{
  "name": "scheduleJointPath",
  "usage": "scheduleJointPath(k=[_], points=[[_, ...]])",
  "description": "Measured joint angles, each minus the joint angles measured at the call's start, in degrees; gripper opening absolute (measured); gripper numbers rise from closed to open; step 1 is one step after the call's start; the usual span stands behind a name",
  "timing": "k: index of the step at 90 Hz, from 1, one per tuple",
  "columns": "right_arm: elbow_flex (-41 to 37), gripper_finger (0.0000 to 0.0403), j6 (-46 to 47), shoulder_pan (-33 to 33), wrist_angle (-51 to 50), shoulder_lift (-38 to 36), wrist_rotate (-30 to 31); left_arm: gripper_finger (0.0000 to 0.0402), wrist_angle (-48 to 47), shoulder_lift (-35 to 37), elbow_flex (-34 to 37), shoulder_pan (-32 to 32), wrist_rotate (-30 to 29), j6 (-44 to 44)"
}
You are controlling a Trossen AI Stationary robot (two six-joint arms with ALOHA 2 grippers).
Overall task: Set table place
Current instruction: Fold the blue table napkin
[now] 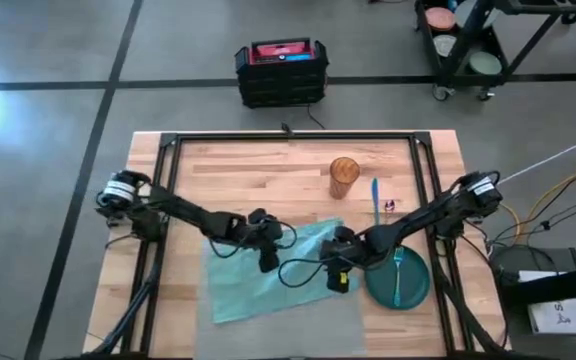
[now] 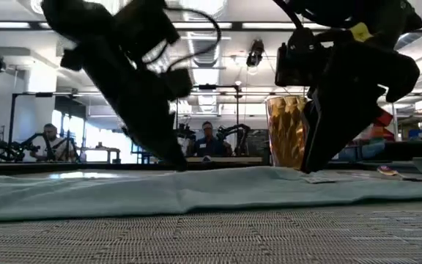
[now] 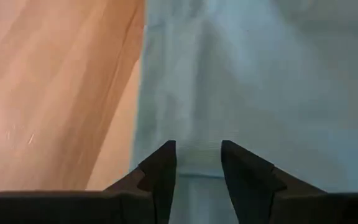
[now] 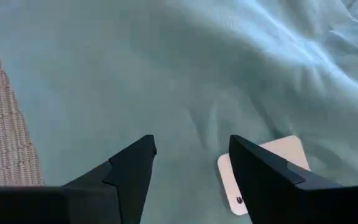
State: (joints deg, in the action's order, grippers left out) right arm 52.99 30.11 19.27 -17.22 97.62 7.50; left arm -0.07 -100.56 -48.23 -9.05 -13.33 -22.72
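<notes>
Nearest to the low camera lies the grey woven placemat (image 2: 211, 238), flat at the front edge of the bench (image 1: 248, 165). On top of it, a little further in, the light teal napkin (image 1: 273, 270) is spread, turned slightly against the mat's edges, with its long axis going from the front-left corner to the back-right corner.

Both arms are down on this cloth. The left end effector (image 3: 197, 163) stands on the napkin's left part, close to its edge beside the bare wood; its fingers are a little apart with a ridge of cloth between them, not yet pressed together. The right end effector (image 4: 191, 163) stands on the napkin's right part, wide open over the cloth, with a small white tag (image 4: 266, 171) just beside one finger. Each arm is nearest to its own end of the cloth, so I judge the next move is a pinch at both ends.

Further right lies the dark green plate (image 1: 413, 285) with a fork (image 1: 398, 272) on it. Behind stands the amber cup (image 1: 344, 173), with a blue utensil (image 1: 375, 200) beside it.
</notes>
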Motion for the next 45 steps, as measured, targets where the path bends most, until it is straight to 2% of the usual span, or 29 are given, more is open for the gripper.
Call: scheduleJointPath(k=[19,45], points=[[-0.3,0.0197,0.8,0.5,0.0,0.0,-0.1,0.0114,-0.8,-1.1,-0.2,0.5,-2.5,-0.5],[-2.9,0.0197,4.8,1.6,0.0,0.0,-0.1,0.0114,-9.9,2.3,0.0,0.6,-6.2,-1.4]])
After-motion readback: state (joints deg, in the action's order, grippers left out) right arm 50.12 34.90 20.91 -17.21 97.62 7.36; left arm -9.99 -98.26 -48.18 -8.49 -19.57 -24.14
